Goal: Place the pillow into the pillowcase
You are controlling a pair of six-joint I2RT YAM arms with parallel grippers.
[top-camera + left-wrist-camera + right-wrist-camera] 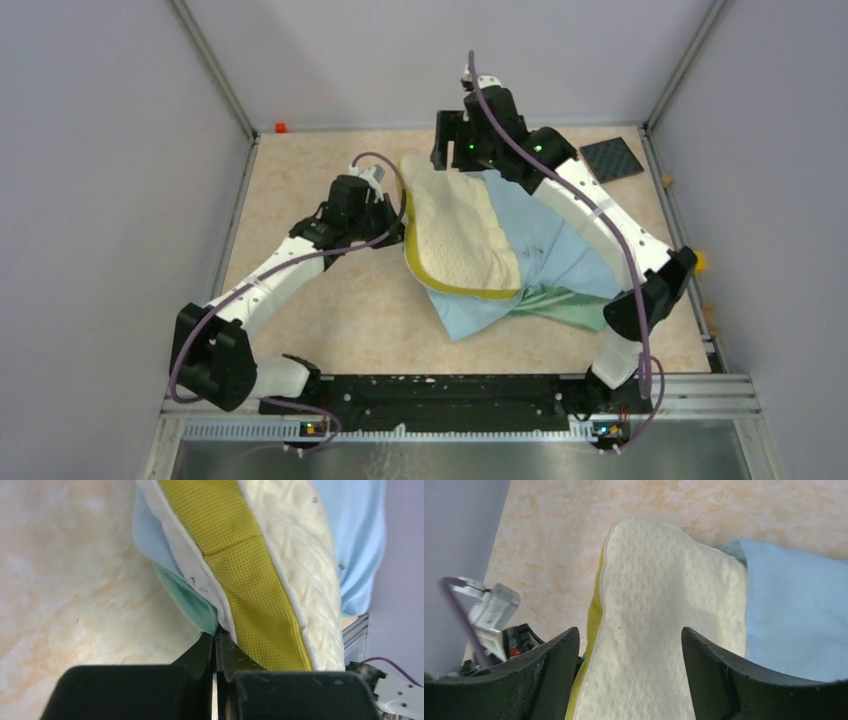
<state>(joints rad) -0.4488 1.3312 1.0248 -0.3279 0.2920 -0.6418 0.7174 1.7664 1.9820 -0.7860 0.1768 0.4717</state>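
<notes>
- A plump, cream-white pillow (460, 235) with a quilted surface and a yellow mesh band (440, 282) along its side lies near the middle of the beige marbled table (320, 300).
- The pillow rests on top of a thin light-blue fabric pillowcase (550, 250), with its whole upper face bare. The case spreads out from under it to the right and toward the arm bases.
- A strip of the case's shiny green reverse (560, 305) shows at its near right edge.
- The left gripper (395, 222) is at the pillow's left edge, touching it.
- In the left wrist view, the left gripper (216, 642) has its 2 black fingers (197, 655) pressed together with only a sliver between them. The green fabric (192, 602) of the pillowcase runs down into that pinch. The pillow's white seam and yellow band (245, 580) pass just beside it.
- In the same view, blue pillowcase fabric (360, 540) shows on both sides of the pillow (300, 565).
- The right gripper (455, 160) is at the pillow's far end.
- In the right wrist view, the right gripper (628, 630) has its jaws spread wide, 1 finger (549, 680) by the pillow's left edge and the other over its upper face. Whether the pads touch the pillow cannot be told.
- Blue pillowcase (799, 615) lies along the pillow's right side in that view.
- A dark square ridged mat (611, 158) sits at the table's far right corner, near the fabric.
</notes>
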